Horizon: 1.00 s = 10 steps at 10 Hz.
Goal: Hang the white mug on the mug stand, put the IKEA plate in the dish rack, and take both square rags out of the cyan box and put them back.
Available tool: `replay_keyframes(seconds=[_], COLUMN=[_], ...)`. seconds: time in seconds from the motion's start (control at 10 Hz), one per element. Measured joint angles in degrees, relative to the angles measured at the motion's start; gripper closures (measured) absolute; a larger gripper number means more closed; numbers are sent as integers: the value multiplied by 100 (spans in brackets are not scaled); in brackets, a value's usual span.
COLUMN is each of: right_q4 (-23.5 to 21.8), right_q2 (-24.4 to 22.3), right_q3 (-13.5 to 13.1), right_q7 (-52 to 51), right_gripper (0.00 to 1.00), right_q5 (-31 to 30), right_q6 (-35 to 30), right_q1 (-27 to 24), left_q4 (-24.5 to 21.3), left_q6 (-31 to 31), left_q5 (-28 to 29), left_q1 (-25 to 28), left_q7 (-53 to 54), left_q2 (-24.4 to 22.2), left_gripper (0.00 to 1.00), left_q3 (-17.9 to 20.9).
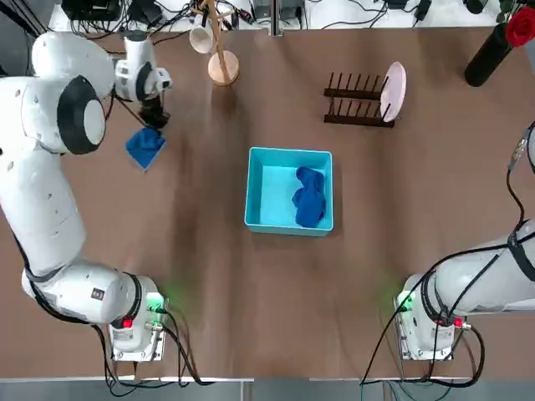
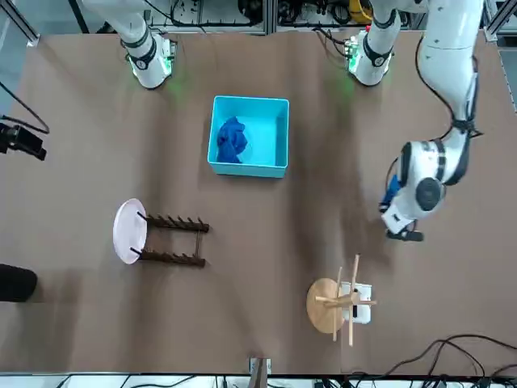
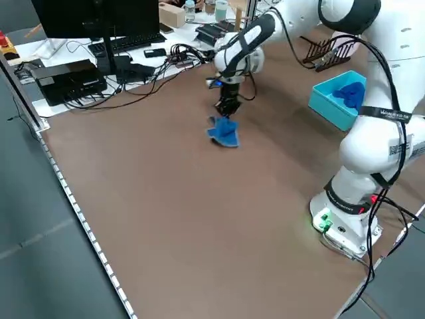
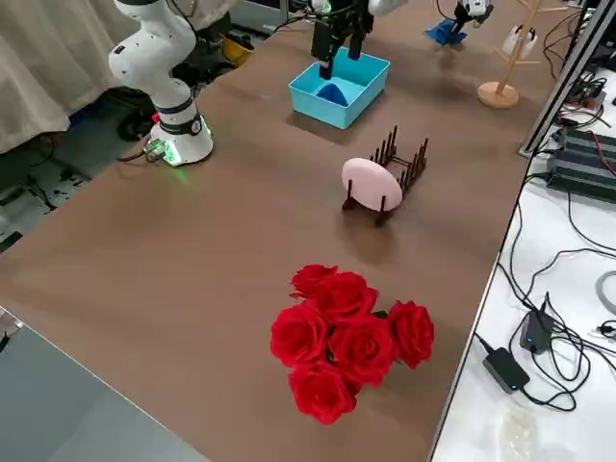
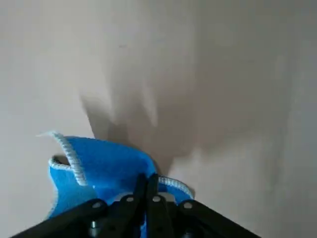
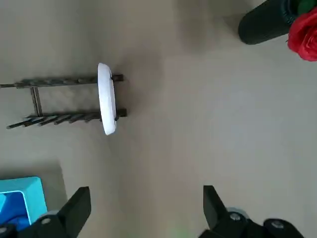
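Observation:
My left gripper [image 1: 153,124] is at the far left of the table, shut on the top of one blue square rag [image 1: 145,148] that hangs down to the tabletop; the left wrist view shows its fingers [image 5: 148,186] pinched on the cloth [image 5: 99,163]. The other square rag [image 1: 309,197] lies crumpled in the cyan box [image 1: 266,188] at mid table. The white mug [image 1: 201,38] hangs on the mug stand [image 1: 223,67] at the far edge. The IKEA plate [image 1: 393,90] stands on edge at the right end of the dish rack [image 1: 358,100]. My right gripper [image 6: 143,213] hovers open, high over the table's right side.
A dark vase of red roses [image 1: 495,43] stands at the far right corner. Cables and electronics [image 3: 99,66] lie just beyond the table's far edge. Bare brown tabletop [image 1: 276,292] stretches between the box and the arm bases.

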Motion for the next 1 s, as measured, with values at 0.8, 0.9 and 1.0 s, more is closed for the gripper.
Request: replay_keyframes(seconds=[0.8, 0.9, 1.0], right_q4=[-477, -512, -522], right_q2=[-315, -342, -344], right_q3=[35, 57, 91], right_q7=[-22, -23, -24], right_gripper=[0, 0, 0], right_q5=[425, 437, 445], right_q6=[422, 328, 219], right_q1=[-171, -152, -95], left_q4=[-20, -96, -166], left_q6=[-424, -450, -458], left_q5=[167, 367, 507], left_q1=[-26, -22, -19], left_q7=[-1445, -1283, -985], left_q2=[-51, -51, -53], left_gripper=[97, 97, 97], left_q3=[-983, -754, -458])
